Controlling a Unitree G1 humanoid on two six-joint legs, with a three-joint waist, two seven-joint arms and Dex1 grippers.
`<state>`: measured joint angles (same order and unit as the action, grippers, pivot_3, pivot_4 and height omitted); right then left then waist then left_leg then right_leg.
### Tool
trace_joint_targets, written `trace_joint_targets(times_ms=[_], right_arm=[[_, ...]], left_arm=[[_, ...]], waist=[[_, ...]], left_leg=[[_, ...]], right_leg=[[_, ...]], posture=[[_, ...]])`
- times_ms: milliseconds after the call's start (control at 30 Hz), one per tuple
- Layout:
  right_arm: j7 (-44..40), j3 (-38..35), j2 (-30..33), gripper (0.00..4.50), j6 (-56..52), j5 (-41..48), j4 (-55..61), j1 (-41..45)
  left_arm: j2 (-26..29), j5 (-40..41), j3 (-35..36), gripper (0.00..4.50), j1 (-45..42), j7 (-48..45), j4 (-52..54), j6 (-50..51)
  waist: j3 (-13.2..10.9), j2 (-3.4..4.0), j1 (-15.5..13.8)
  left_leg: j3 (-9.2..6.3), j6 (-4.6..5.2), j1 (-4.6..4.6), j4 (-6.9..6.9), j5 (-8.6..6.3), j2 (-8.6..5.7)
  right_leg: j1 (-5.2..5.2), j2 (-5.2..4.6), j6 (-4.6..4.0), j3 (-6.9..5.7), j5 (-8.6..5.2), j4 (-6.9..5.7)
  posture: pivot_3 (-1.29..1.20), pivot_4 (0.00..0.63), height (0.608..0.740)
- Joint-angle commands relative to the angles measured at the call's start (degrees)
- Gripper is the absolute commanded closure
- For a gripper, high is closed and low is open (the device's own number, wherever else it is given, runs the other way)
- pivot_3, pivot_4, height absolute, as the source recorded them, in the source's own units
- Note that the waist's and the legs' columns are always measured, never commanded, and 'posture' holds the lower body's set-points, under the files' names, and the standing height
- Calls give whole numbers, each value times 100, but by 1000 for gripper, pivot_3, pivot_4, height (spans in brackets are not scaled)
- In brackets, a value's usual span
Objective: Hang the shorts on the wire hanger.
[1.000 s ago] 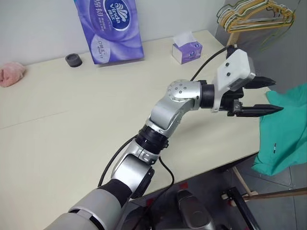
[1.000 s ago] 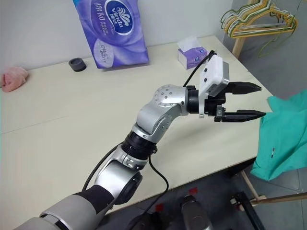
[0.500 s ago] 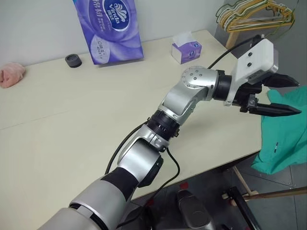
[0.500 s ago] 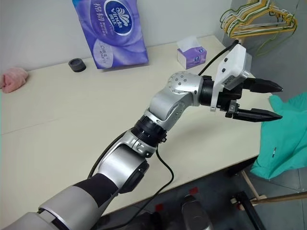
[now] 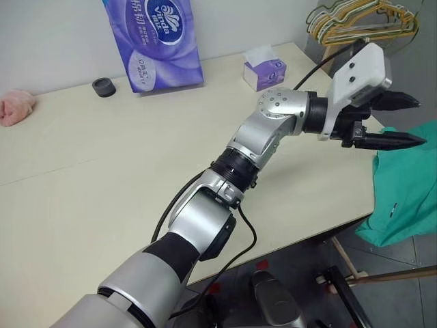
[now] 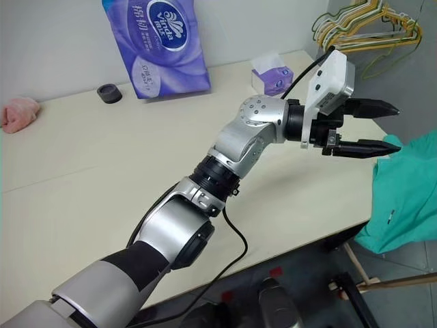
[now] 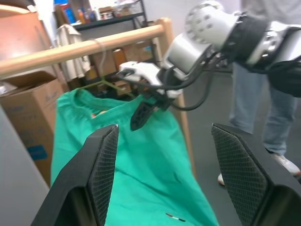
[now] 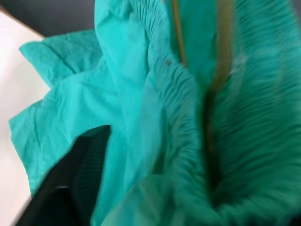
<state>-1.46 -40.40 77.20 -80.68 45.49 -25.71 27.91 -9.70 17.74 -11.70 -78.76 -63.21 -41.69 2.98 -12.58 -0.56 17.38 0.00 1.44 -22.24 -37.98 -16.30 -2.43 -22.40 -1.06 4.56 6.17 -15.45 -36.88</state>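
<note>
The teal shorts (image 5: 407, 195) hang off the table's right end, from the thin wire hanger (image 8: 177, 33) that runs along their gathered waistband (image 8: 188, 117). In the left wrist view the wire hanger (image 7: 107, 84) sits under a wooden rail (image 7: 89, 48). My left gripper (image 5: 419, 121) reaches across the table, open and empty, pointing at the shorts' upper edge and a little short of it. My right gripper (image 7: 128, 99) is at the waistband, fingers apart and holding nothing; one black finger (image 8: 70, 183) lies against the cloth.
On the table (image 5: 102, 171) stand a purple tissue pack (image 5: 157, 41), a small tissue box (image 5: 265, 72), a black ring (image 5: 104, 87) and a pink cloth lump (image 5: 15, 107). A bunch of hangers (image 5: 362, 17) hangs at the back right. A person (image 7: 256, 108) stands beyond the rail.
My left arm has stretched out, carrying its open gripper to the right and slightly up, closer to the shorts. The shorts have stayed in place.
</note>
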Motion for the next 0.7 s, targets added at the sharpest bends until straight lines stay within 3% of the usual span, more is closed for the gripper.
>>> trace_joint_targets(times_ms=[33,333,400,500,700], right_arm=[[76,-540,69,20,-206,-286,735,189],[743,-981,-654,20,-1099,-1300,2783,789],[869,-948,-833,20,-1157,-1508,3006,1114],[874,-701,-915,20,-1076,-1741,3449,1373],[85,140,-462,20,40,-2008,4293,678]], left_arm=[[-443,18,118,1177,-404,91,22,-172],[-384,-118,137,1177,-483,100,-170,-320],[-375,-161,144,1177,-511,112,-230,-381],[-352,-227,147,1177,-553,157,-313,-475],[-314,-334,160,1177,-574,217,-428,-585]], waist=[[5,8,-2],[17,29,-27],[41,69,-45],[51,86,-68],[62,104,-166]], left_leg=[[1,0,0,0,0,0],[8,-1,-6,-6,0,-1],[20,0,-27,-10,1,-4],[30,1,-59,-16,3,-5],[37,2,-57,-15,2,-5]], right_leg=[[-1,0,0,1,0,-1],[-10,0,11,14,6,-9],[-39,0,21,30,12,-17],[-89,0,29,42,23,-30],[-93,-1,7,50,39,-33]], posture=[[-344,178,740],[-327,162,740],[-321,157,740],[-314,152,740],[-290,146,740]])
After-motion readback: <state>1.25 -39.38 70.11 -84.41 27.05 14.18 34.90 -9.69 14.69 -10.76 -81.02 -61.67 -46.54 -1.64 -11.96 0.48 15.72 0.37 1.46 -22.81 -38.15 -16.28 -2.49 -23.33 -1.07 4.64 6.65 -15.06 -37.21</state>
